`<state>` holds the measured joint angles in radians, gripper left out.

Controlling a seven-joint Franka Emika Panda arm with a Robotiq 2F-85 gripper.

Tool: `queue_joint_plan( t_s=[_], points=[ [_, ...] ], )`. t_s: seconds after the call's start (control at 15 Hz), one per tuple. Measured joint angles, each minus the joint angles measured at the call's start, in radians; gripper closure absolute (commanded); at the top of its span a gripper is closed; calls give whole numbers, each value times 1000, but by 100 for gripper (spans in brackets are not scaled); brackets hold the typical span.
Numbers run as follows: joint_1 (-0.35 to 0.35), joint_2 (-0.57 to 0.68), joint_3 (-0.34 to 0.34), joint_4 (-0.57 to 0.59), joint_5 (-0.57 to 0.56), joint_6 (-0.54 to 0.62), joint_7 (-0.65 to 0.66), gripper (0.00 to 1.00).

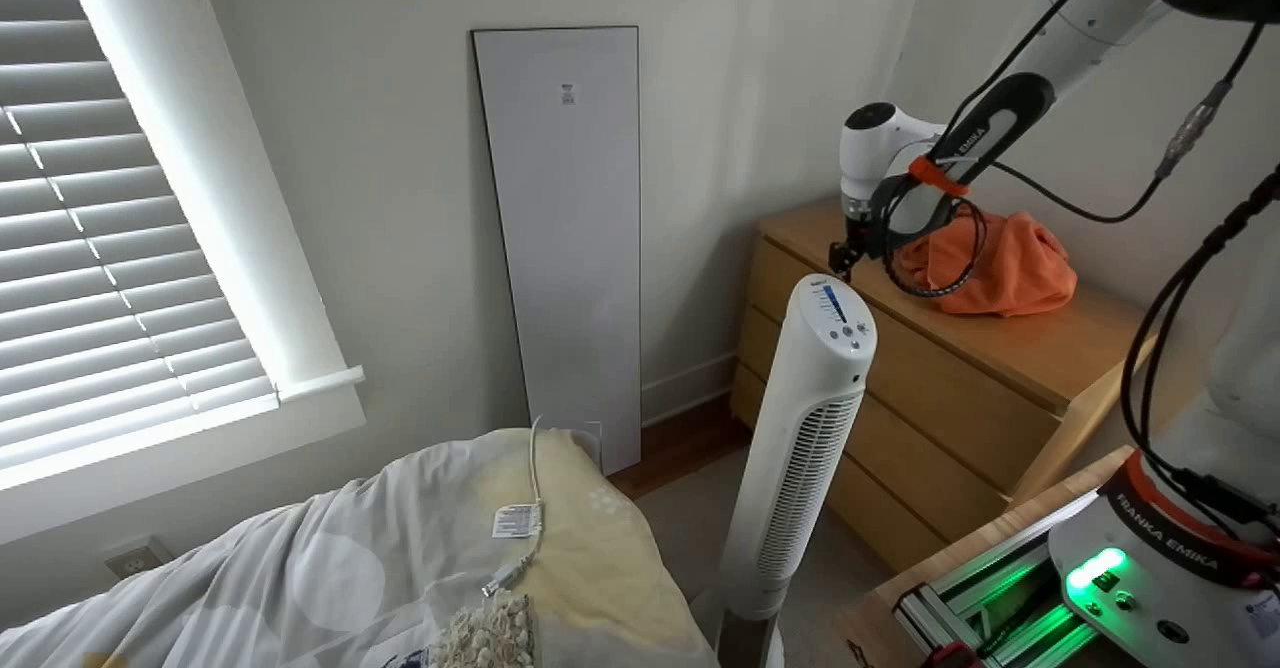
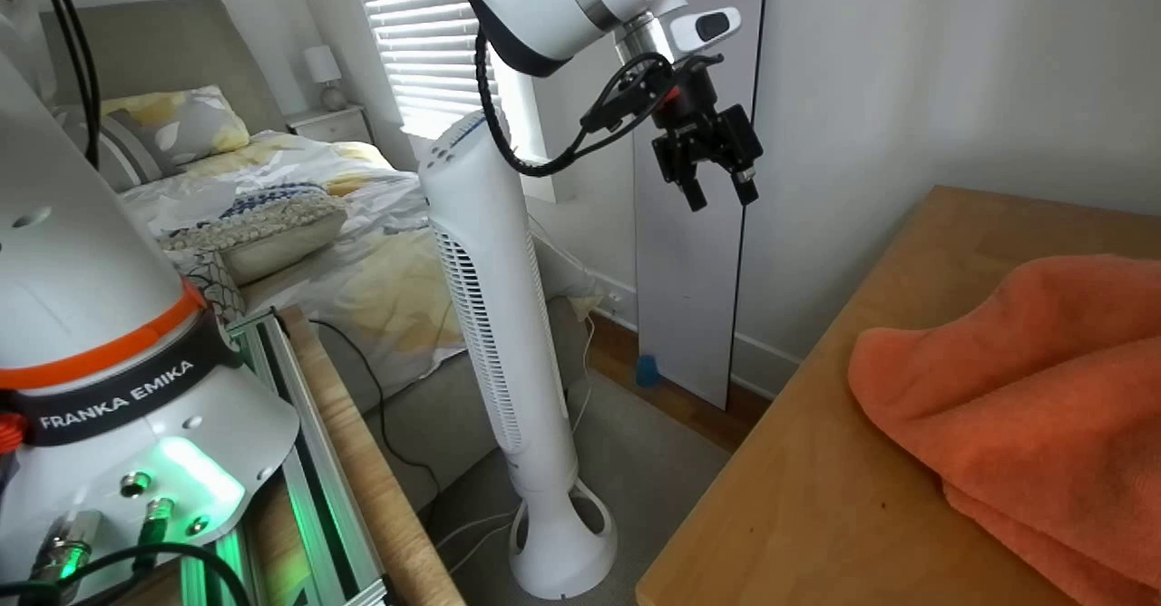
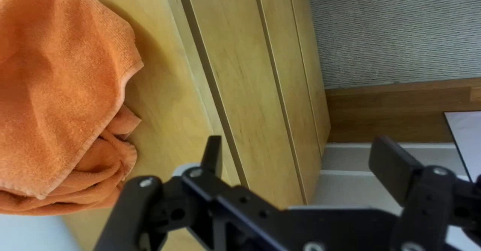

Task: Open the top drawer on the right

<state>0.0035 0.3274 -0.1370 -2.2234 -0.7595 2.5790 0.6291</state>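
A light wood dresser (image 1: 1060, 338) stands in the corner, with three rows of drawers that look shut. Its top drawer row (image 1: 950, 388) is partly hidden behind the tower fan; it also shows in the wrist view (image 3: 244, 78), with a dark gap along its upper edge. In an exterior view only the dresser top (image 2: 780, 497) shows. My gripper (image 2: 722, 190) is open and empty, pointing down, beyond the dresser's front edge in that view. In the wrist view my gripper (image 3: 299, 149) has its fingers apart over the dresser's front edge and the wall side, apparently touching nothing.
An orange towel (image 3: 64, 82) lies on the dresser top. A white tower fan (image 1: 800, 448) stands close to the dresser front and the arm. A grey panel (image 1: 570, 228) leans on the wall. A bed (image 1: 400, 538) is near the fan.
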Motion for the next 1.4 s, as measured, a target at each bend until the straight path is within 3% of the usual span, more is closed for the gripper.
queue_joint_plan(
  t_s=[0.33,0.87,1.4],
  points=[
    [17,99,-36,56,-19,5,53,0],
    [30,126,-56,82,-27,12,56,0],
    [36,311,-98,171,-36,121,53,0]
  ],
)
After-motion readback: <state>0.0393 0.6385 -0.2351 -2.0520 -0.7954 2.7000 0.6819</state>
